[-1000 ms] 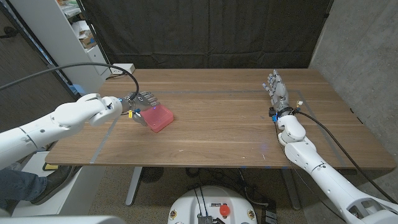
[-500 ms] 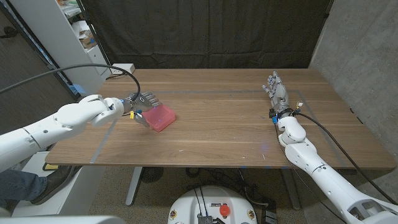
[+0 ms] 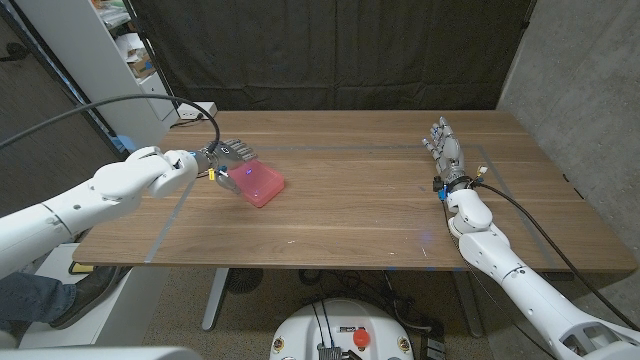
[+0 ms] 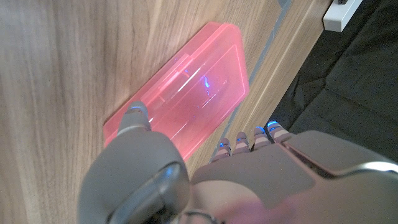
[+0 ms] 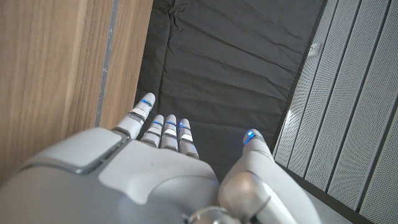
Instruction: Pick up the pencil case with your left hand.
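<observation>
The pencil case is a translucent pink plastic box on the left part of the wooden table. My left hand is open at its left end, and the case tilts. In the left wrist view the thumb touches the case near one corner and the other fingers lie straight beside it. My right hand stands at the right of the table with its fingers stretched out and nothing in it; the right wrist view shows the same hand with its fingers apart.
A white power strip lies at the table's back left corner, with a black cable arching over my left arm. A shelf unit stands left of the table. A dark curtain hangs behind.
My left hand has shifted a little toward the back right with the pencil case, which now tilts more. The right hand has not moved.
</observation>
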### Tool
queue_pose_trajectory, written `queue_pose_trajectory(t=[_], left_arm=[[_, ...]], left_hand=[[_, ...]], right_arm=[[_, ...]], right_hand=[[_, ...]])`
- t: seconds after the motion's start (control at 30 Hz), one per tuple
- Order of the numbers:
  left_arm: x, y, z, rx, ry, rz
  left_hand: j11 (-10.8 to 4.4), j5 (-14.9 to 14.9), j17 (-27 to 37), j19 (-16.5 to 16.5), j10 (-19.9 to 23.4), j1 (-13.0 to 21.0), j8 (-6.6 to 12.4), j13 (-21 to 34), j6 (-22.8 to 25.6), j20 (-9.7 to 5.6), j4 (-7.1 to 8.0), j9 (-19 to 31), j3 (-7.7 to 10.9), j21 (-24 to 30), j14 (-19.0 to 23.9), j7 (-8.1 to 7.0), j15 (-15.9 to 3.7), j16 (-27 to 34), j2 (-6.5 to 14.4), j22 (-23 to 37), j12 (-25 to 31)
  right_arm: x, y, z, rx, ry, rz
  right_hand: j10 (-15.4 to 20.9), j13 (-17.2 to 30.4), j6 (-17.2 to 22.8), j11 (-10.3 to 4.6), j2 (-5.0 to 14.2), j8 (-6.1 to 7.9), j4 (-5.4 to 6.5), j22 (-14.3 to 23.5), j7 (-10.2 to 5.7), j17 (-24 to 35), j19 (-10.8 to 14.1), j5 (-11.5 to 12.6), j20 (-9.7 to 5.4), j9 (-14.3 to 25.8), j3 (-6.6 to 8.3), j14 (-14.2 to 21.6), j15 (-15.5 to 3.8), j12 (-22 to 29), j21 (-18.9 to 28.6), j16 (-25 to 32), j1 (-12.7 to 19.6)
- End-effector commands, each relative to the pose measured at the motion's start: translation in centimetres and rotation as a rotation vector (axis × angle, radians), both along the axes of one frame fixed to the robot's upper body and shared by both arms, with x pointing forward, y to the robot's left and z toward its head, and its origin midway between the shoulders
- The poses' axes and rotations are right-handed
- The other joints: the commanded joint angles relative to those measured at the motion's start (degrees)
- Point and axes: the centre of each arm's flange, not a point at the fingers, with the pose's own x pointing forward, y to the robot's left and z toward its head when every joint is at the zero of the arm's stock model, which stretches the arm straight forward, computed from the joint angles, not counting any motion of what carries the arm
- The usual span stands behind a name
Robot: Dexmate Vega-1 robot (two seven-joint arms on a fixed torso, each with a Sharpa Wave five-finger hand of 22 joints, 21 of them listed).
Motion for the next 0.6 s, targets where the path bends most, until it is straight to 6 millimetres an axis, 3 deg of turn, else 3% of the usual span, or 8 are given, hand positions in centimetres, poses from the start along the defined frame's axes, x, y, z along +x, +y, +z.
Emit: queue_pose_trajectory(t=[0.03,0.27,0.5,0.6], left_arm=[[1.9,0.3,-0.3,-0.044,0.037,0.011],[4.3,0.7,-0.1,-0.058,0.06,0.032],[5.3,-0.5,0.3,-0.028,0.063,0.004],[5.5,-1.0,0.2,-0.035,0.044,-0.034]], left_hand=[[-0.02,-0.13,0.15,-17.85,-25.75,0.14,0.44,0.04,-26.9,0.51,-0.03,0.15,-0.48,0.32,-21.83,-0.21,0.1,0.29,0.41,0.19,0.51],[-1.51,-0.33,0.09,-14.95,-20.62,0.26,1.25,-0.03,-23.98,-0.1,0.0,0.04,-1.55,1.26,-18.58,-1.21,-0.99,1.1,0.01,0.12,2.38],[-2.31,-0.35,0.06,-14.01,-19.17,0.33,1.6,-0.07,-22.5,-0.36,0.0,0.01,-1.97,1.46,-17.63,-1.57,-1.61,1.22,-0.12,0.09,2.82],[-2.69,-0.16,-0.02,-10.32,-16.79,1.01,2.24,-0.17,-19.41,0.39,-0.2,-0.04,-2.47,2.41,-14.25,-1.52,-2.14,1.87,0.0,-0.02,3.39]], right_arm=[[0.0,-0.3,-0.5,-0.001,0.011,-0.009],[0.0,-0.5,-0.7,0.0,0.022,-0.018],[0.1,-0.7,-1.0,0.012,0.025,-0.021],[0.1,-0.8,-1.1,0.018,0.026,-0.023]], right_hand=[[-0.04,0.06,0.42,0.3,0.61,-0.17,-0.11,0.12,-0.26,-0.04,-0.37,0.39,-0.12,0.28,-0.14,-0.19,0.51,-0.04,-0.08,0.15,0.39],[-0.07,0.07,0.44,0.1,0.62,-0.17,-0.14,0.12,-0.26,-0.06,-0.37,0.4,-0.1,0.28,-0.17,-0.18,0.56,-0.05,-0.06,0.15,0.43],[-0.09,0.07,0.43,0.13,0.66,-0.17,-0.16,0.12,-0.28,-0.07,-0.37,0.41,-0.08,0.28,-0.2,-0.19,0.55,-0.05,-0.05,0.15,0.46],[-0.06,0.07,0.4,0.16,0.62,-0.18,-0.17,0.12,-0.26,-0.07,-0.38,0.4,-0.08,0.28,-0.24,-0.2,0.54,-0.04,-0.05,0.15,0.44]])
